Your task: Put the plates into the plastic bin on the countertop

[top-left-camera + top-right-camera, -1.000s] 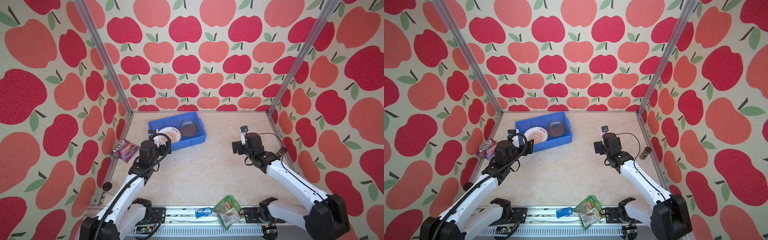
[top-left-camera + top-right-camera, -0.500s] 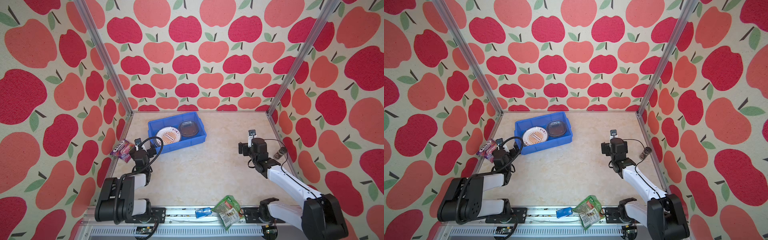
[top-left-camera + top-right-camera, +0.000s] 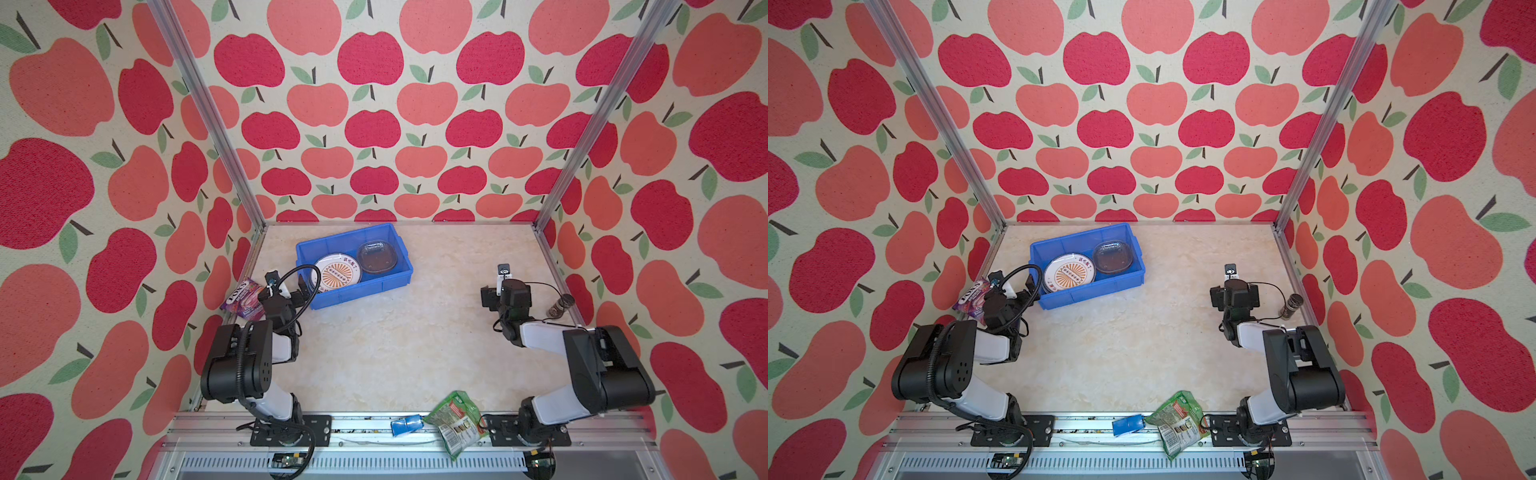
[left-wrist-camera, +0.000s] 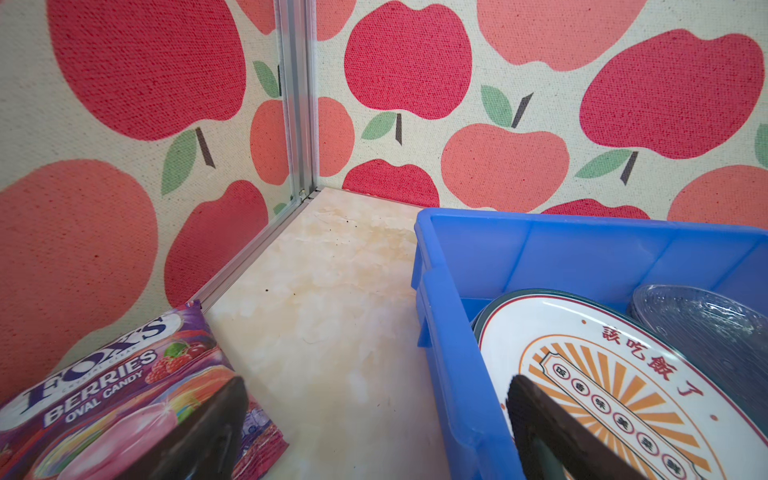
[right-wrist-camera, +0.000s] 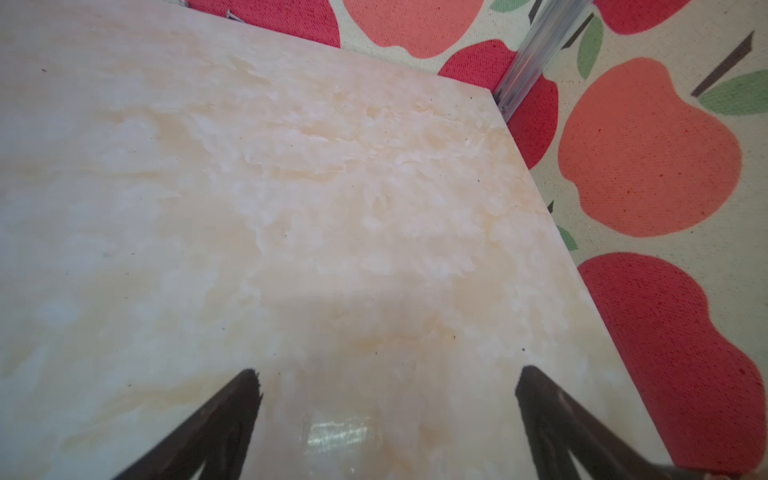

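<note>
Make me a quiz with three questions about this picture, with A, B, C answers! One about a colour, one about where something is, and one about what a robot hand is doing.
1. What colour is the bin holding the plates?
A) red
B) blue
C) yellow

2. Where is the candy packet?
A) inside the bin
B) in a gripper
C) on the countertop, outside the bin

3. How is the right gripper?
A) open, holding nothing
B) shut on a plate
C) shut on the candy packet

Answers:
1 B: its walls are bright blue in both top views.
2 C: it lies flat on the countertop beside the bin.
3 A: its fingers stand apart with only bare countertop between them.
</note>
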